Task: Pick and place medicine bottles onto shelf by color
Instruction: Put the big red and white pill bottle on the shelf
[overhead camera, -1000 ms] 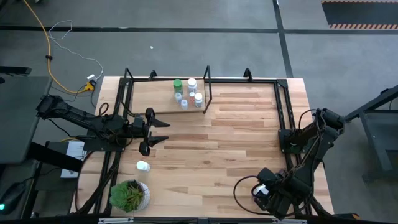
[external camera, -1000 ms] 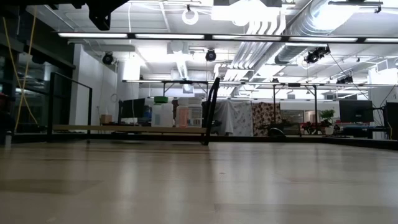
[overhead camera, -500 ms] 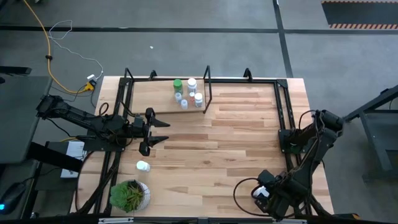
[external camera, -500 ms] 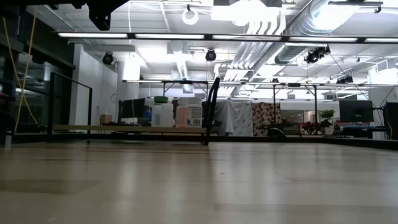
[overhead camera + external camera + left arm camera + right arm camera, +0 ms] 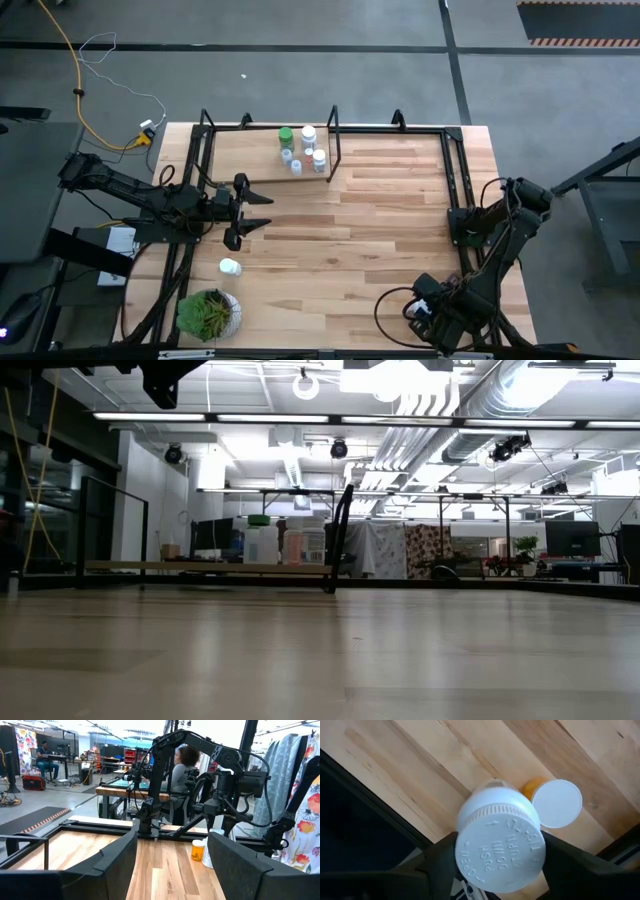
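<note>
Bottles (image 5: 301, 150) stand clustered on the shelf (image 5: 225, 160), a light plank framed by thin black rods along the far edge of the counter (image 5: 360, 240), toward its left half; the cluster holds a green bottle (image 5: 286, 137) and several white-capped ones close beside it, near the shelf's right-hand post. Another white bottle (image 5: 230, 266) lies alone on the counter near the left edge, between the left arm and a leafy potted plant (image 5: 208, 314) at the near left corner. Over the left part of the counter, just in front of the shelf, the left tool (image 5: 252, 211) hangs with its two dark fingers (image 5: 117, 857) parted and nothing between them. The right tool (image 5: 428, 305) is low at the near right corner of the counter, and its wrist view shows its dark fingers (image 5: 437, 855) set on either side of a large white bottle (image 5: 500, 842) with a ribbed white cap, seen from above; whether they already press on it cannot be told, and the bottle appears to stand on the wood. Touching or just beside that bottle is an orange bottle (image 5: 555, 802) with a flat white cap. From the left wrist view the same orange bottle (image 5: 198, 851) stands on the wood beneath the right arm, with a white one (image 5: 210, 851) right next to it. Beyond the counter, a person (image 5: 182, 767) sits at a bench in the room behind, and another person (image 5: 44, 757) sits farther off.
</note>
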Robot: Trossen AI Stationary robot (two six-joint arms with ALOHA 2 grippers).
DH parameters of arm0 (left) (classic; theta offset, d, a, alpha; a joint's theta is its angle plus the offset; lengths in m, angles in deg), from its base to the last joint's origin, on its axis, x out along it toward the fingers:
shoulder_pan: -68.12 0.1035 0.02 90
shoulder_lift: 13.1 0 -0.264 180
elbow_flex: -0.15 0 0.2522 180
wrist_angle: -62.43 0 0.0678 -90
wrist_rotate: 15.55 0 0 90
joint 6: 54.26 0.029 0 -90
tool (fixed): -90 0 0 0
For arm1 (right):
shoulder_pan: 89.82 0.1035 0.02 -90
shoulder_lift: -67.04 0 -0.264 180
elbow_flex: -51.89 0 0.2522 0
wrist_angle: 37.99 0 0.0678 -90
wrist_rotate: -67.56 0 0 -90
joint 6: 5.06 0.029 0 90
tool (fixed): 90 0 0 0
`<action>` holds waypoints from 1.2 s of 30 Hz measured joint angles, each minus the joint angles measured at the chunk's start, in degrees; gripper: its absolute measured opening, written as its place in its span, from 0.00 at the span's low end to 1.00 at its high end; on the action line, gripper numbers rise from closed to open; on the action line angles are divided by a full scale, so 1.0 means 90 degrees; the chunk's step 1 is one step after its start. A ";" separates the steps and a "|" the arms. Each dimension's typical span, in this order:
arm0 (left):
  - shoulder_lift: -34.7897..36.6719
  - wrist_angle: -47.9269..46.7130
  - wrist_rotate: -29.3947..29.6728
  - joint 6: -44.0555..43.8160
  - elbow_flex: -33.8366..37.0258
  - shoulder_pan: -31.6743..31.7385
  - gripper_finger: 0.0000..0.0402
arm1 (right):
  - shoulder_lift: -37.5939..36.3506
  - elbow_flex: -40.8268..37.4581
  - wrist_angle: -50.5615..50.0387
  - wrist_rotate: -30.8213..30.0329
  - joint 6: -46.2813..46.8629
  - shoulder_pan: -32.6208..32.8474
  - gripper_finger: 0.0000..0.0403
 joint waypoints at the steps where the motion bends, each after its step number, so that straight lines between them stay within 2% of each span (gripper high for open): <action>1: 0.0001 0.0000 0.0000 0.0002 0.0000 0.0000 0.58 | -0.0003 0.0000 -0.0002 0.0000 -0.0028 0.0000 0.55; 8: 0.0000 0.0001 0.0002 0.0008 0.0000 0.0001 0.58 | -0.0009 0.0112 0.0010 -0.0092 -0.0276 -0.0060 0.53; 11: 0.0000 0.0002 0.0005 0.0018 0.0000 0.0000 0.58 | -0.0009 0.0404 0.0069 -0.0576 -0.0915 -0.0264 0.53; 16: 0.0000 0.0016 0.0007 -0.0028 0.0000 0.0001 0.58 | -0.0011 0.0802 0.0335 -0.1740 -0.2835 -0.0902 0.53; 25: 0.0380 0.0173 -0.0194 -0.0267 0.0000 -0.0163 0.58 | -0.0011 0.0877 0.1832 -0.2529 -0.6859 -0.2897 0.53; 30: 0.0845 0.0136 -0.0262 -0.0316 0.0000 -0.0518 0.58 | -0.0011 0.0877 0.3359 -0.2476 -0.8989 -0.4047 0.53; 33: 0.1032 0.0086 -0.0262 -0.0315 0.0000 -0.0705 0.58 | -0.0011 0.0879 0.4013 -0.2161 -0.9753 -0.4692 0.53; 36: 0.1104 -0.0056 -0.0245 -0.0313 0.0000 -0.0822 0.58 | -0.0011 0.0879 0.4287 -0.2133 -1.0177 -0.5269 0.53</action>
